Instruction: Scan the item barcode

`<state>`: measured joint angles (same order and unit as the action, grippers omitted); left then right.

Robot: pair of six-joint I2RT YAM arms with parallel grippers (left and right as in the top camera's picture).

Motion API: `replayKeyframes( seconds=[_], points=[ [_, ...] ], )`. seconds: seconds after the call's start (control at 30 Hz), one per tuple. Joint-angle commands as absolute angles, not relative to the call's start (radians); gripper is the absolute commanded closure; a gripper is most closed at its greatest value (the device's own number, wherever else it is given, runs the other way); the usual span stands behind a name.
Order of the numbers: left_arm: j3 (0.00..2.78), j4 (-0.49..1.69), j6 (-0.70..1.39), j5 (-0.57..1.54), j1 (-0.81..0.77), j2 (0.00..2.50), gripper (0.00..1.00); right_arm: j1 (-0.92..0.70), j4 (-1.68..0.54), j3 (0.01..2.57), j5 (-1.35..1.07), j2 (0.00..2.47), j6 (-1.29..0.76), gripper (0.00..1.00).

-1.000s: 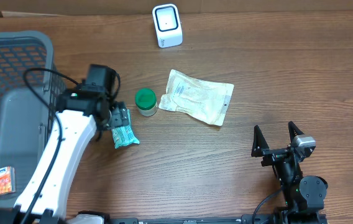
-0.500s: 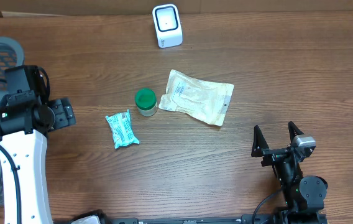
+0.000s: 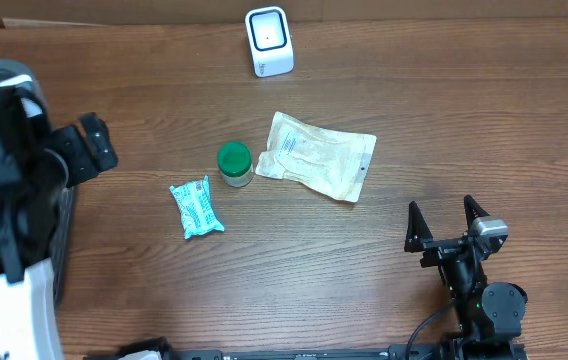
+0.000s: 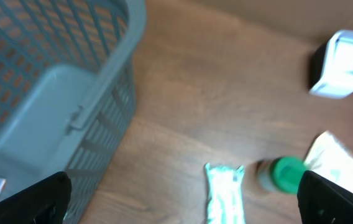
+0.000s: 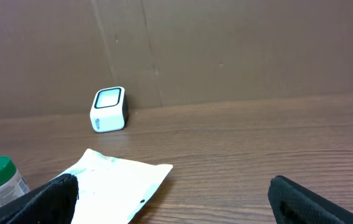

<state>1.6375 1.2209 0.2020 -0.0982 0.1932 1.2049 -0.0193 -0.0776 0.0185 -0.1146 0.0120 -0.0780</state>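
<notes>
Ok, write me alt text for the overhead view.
A wooden table holds a teal packet, a green-lidded jar and a white pouch at its middle, a white scanner at the far edge. The right pincer sits open and empty, lower right.

I'm seeing a matt, grained wood table [image 3: 294, 270], a grey plastic mesh basket [image 4: 71, 93], a smooth white plastic scanner [image 3: 269, 41], a crinkled papery pouch [image 3: 319, 155], and a shiny teal film wrapper [image 3: 196, 207].

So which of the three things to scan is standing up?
The jar with the green lid. It stands upright; the teal packet and the white pouch beside it both lie flat.
</notes>
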Motion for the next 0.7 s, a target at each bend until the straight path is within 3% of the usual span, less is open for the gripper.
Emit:
replayKeyframes(
  seconds=[0.0, 0.2, 0.4, 0.67],
  points=[
    [1.668, 1.226, 0.237, -0.075, 0.192, 1.181, 0.0, -0.013, -0.072, 0.008, -0.103, 0.005, -0.078, 0.0],
    [1.668, 1.177, 0.305, -0.089, 0.271, 1.208, 0.0, -0.013, -0.072, 0.008, -0.103, 0.005, -0.078, 0.0],
    [1.668, 1.133, 0.482, -0.083, 0.602, 1.24, 0.0, -0.013, -0.072, 0.008, -0.103, 0.005, -0.078, 0.0],
    [1.665, 1.277, 0.532, -0.088, 0.866, 1.472, 0.05, -0.013, -0.072, 0.008, -0.103, 0.005, -0.078, 0.0]
  ],
)
